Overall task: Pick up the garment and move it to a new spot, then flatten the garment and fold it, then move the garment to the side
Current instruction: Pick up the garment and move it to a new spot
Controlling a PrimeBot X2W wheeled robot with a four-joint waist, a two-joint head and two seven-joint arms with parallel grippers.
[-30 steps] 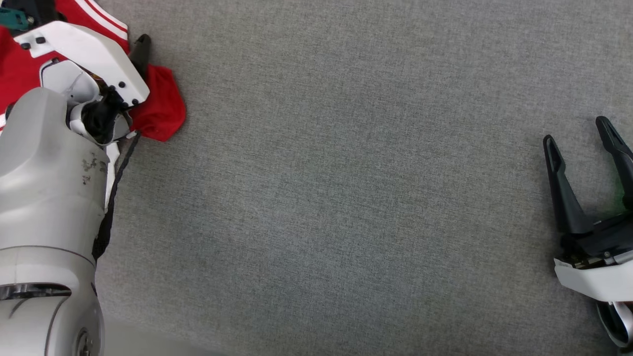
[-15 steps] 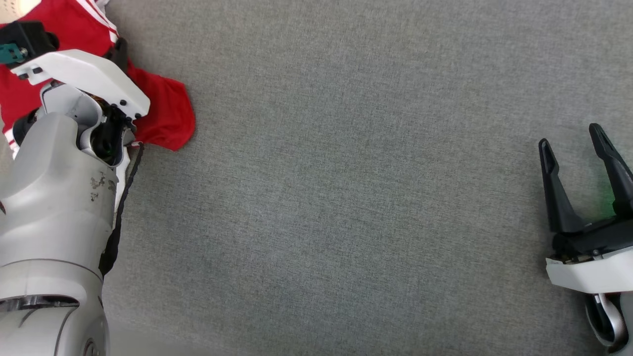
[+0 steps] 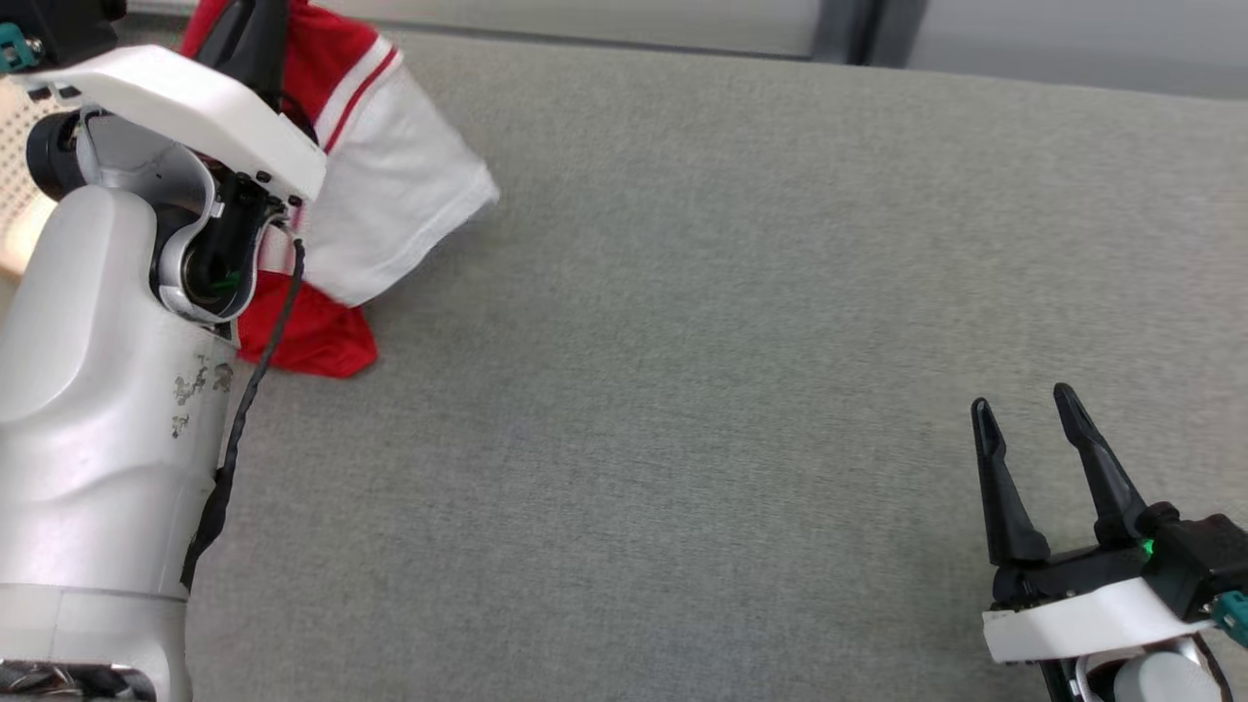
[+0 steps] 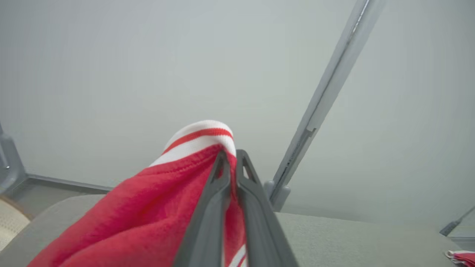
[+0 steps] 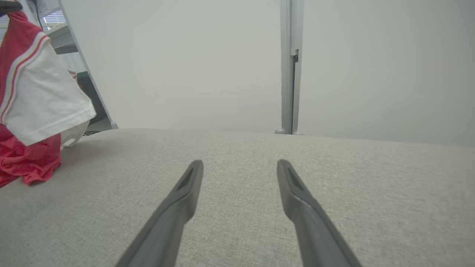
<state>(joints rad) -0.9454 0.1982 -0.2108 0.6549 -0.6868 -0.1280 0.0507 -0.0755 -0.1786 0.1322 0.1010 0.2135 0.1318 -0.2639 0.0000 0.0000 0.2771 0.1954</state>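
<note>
The garment [image 3: 395, 200] is red with white sleeves and red-and-white striped trim. In the head view it hangs at the top left from my left gripper [image 3: 255, 29], its lower red end [image 3: 312, 341] still resting on the grey table [image 3: 682, 390]. The left wrist view shows my left gripper [image 4: 231, 155] shut on a fold of the garment [image 4: 148, 211], just below a striped cuff. My right gripper [image 3: 1024, 414] stands open and empty over the table at the lower right, far from the cloth. From the right wrist, my right gripper [image 5: 239, 167] is open and the garment [image 5: 37, 92] hangs at the far left.
Grey fabric covers the wide table. A pale wall with a metal post [image 5: 288, 66] runs along its far edge. A cream perforated object [image 3: 15, 166] sits at the far left. A small red-and-white piece [image 4: 462, 256] lies at the table's far right in the left wrist view.
My left gripper has shut on the garment and lifted it, so a white sleeve now hangs free. The head camera has tilted up, bringing the table's far edge into view.
</note>
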